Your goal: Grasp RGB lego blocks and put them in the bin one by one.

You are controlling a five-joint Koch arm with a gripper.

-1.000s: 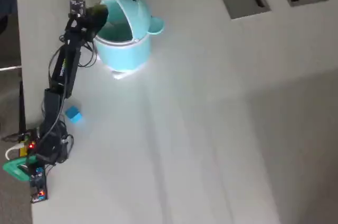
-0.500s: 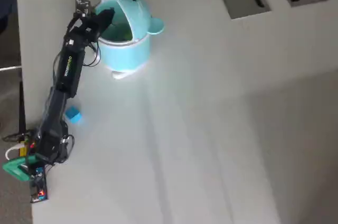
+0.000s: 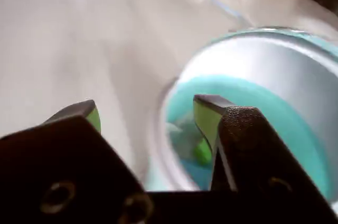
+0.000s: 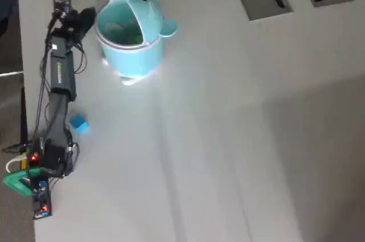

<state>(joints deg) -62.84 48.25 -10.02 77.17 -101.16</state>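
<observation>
Blue block: bright blue lego block (image 4: 78, 123) lies alone on the pale desk (image 4: 228, 139), just beside the arm's lower link and near its base.
Green block: a green block (image 3: 202, 151) rests at the bottom of the bin, seen past the claw's right finger in the wrist view.
Bin: the light-teal whale bin (image 4: 149, 53) stands upright, lid flipped up at the far side, its mouth clear.
Claw: the claw (image 4: 86, 18) hangs just outside the bin's left rim in the overhead view, released and empty; in the wrist view the two green-padded fingers (image 3: 93, 117) stand well apart with nothing between them.
Key relation: the blue block lies back toward the base from the claw, well apart from it, almost along the line of the arm itself.
Block axis: it looks cube-like, so I judge no side favours the grip.
Arm pose: stretched nearly straight away from the base, wrist beside the bin.
Next move, as I judge it: fold the arm back and lower the claw over the blue block.
</observation>
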